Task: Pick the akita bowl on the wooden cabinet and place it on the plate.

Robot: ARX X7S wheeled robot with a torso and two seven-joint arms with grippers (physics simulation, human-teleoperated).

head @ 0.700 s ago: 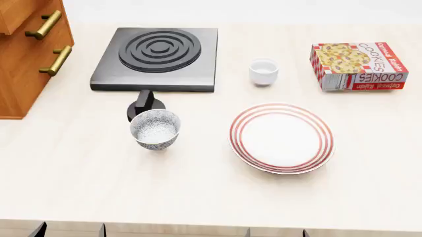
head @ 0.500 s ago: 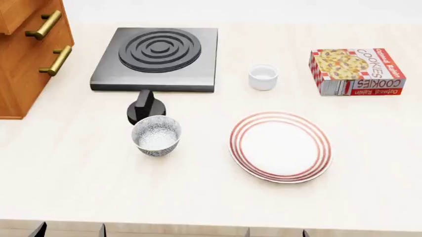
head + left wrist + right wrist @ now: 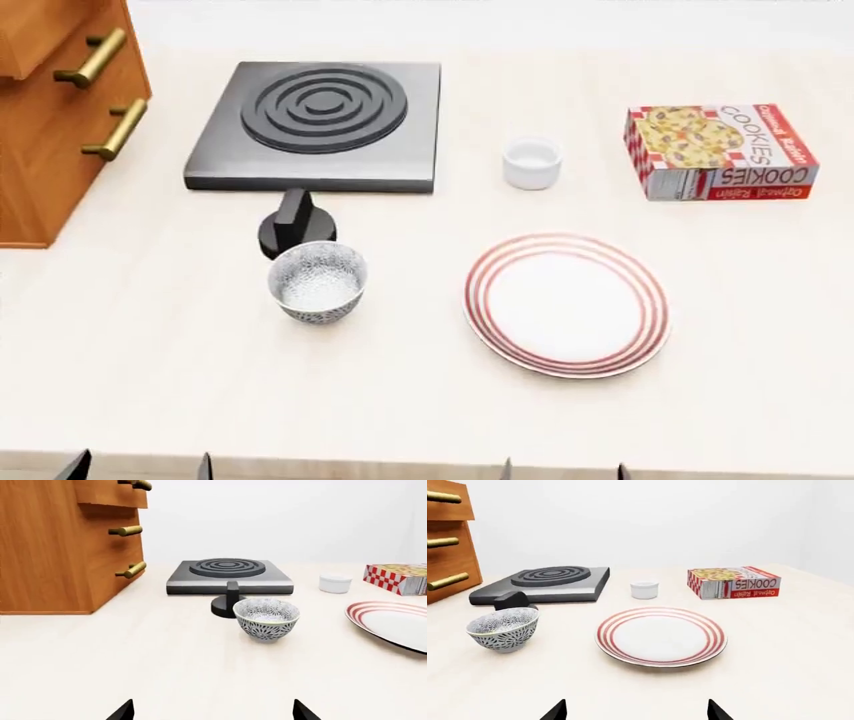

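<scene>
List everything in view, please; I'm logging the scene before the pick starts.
Orange-brown wooden cabinet with brass handles: one, far left of the counter.
Grey square stove with black rings: one, back left, beside the cabinet.
Black stove knob: one, just in front of the stove.
Blue-grey patterned white ceramic bowl: one, upright on the counter, in front of the knob.
White round plate with red rings: one, empty, right of the bowl.
Small plain white cup: one, behind the plate.
Red cookie box: one, back right.
Left gripper: dark fingers apart, empty.
Right gripper: dark fingers apart, empty.
</scene>
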